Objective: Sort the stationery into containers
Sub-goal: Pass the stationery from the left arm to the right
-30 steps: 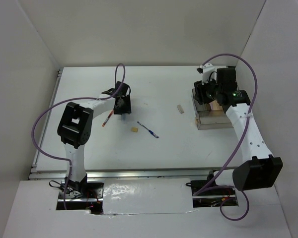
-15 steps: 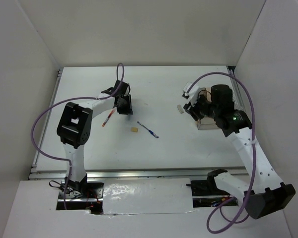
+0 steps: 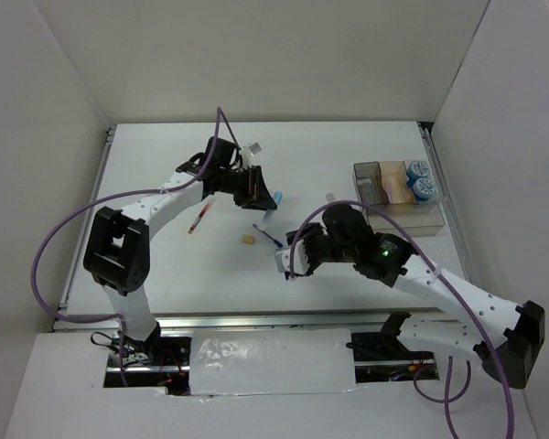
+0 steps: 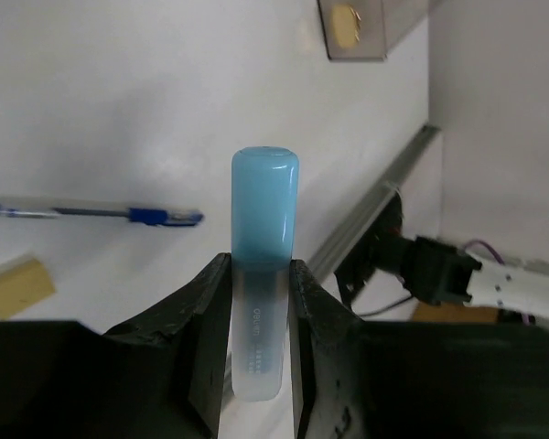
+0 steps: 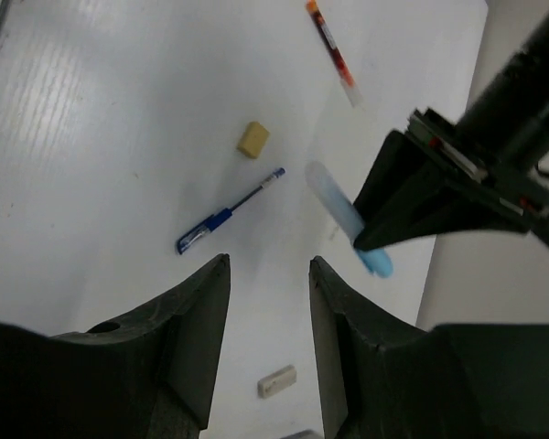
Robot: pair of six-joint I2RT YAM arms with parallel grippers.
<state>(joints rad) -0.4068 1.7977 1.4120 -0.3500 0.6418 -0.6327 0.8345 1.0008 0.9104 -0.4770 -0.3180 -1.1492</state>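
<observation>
My left gripper (image 3: 256, 189) is shut on the light-blue bar (image 4: 263, 229) and holds it above the table; the bar also shows in the top view (image 3: 276, 198) and the right wrist view (image 5: 348, 218). My right gripper (image 3: 291, 262) is open and empty, above the table beside the blue pen (image 5: 229, 217). The tan cube (image 3: 248, 240) and the red pen (image 3: 199, 219) lie left of it. The beige block (image 5: 276, 381) lies nearer the tray. The clear divided tray (image 3: 398, 219) at the right holds two blue-white rolls (image 3: 421, 178). I cannot pick out the pink bar.
The tray's smoky-grey section (image 4: 352, 41) holds a small tan piece. The purple cables loop above both arms. White walls close in the table at the back and both sides, and a metal rail (image 3: 256, 320) runs along its front edge.
My right arm has swung from the tray down to the middle of the table near the blue pen. My left gripper has moved right and now shows the light-blue bar in it.
</observation>
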